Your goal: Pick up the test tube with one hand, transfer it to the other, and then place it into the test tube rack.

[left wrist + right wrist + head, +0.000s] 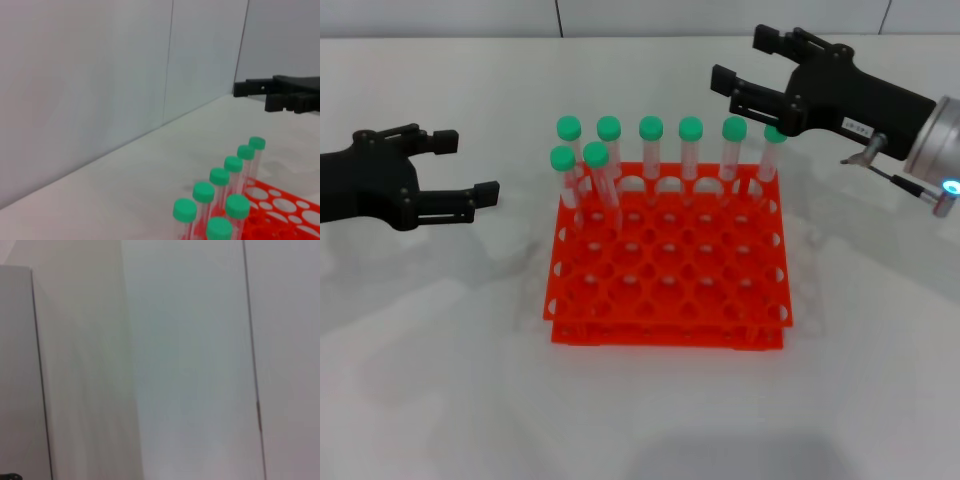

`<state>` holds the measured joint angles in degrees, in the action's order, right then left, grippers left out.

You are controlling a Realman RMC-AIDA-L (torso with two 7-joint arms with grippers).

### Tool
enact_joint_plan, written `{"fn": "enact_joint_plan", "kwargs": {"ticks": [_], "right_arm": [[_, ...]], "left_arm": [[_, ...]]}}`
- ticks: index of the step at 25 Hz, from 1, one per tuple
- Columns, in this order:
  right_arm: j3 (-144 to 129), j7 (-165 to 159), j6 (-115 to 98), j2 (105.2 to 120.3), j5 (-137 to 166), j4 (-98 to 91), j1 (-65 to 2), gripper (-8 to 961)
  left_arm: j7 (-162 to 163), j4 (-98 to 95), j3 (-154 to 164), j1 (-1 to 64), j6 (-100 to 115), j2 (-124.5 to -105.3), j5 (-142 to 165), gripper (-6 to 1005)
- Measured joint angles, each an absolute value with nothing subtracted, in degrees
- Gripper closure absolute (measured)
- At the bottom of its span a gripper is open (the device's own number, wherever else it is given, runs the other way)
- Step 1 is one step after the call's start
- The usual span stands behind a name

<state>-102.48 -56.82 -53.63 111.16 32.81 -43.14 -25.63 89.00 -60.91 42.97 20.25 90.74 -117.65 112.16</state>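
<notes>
The orange-red rack (pixel 670 262) sits on the white bench (pixel 440 380), roughly centred in the head view. Eight green-capped tubes stand upright in it: six in the far row and two just in front of that row at its left end. Of those two, the tube (pixel 603 185) nearer the middle leans slightly; its cap sits level with the neighbouring caps. All eight tubes look alike, so which one is the task's own cannot be told; none is held by either arm. The left end effector (pixel 470 170), plain black with no label, hovers above the bench to the left of the rack, well apart from it, its two fingers spread wide and pointing toward the rack, grasping nothing. The right end effector (pixel 740 68), black with a small white label on its body, hangs above and behind the rack's far right corner, near the cap of the rightmost tube (pixel 771 153) but not touching it; its fingers are also spread and empty, pointing left. The left wrist view shows the caps in a line, the rack's edge, and the right end effector beyond them. The right wrist view shows only pale wall panels.
</notes>
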Motion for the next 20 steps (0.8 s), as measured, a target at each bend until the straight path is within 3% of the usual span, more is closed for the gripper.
{"fn": "enact_joint_plan", "kwargs": {"ticks": [13,20], "right_arm": [[-93.18,-69.58,-61.09,111.35,51.21,-44.85,-23.77,86],[-89.80,-75.87,-63.00,111.09,61.65,-51.01,-21.17,88]], "left_arm": [[90.57,-61.08,42.99,19.79,91.69,-117.62,110.01,106],[90.06,-61.09,42.98,19.54,92.48,-117.65,109.75,106]]}}
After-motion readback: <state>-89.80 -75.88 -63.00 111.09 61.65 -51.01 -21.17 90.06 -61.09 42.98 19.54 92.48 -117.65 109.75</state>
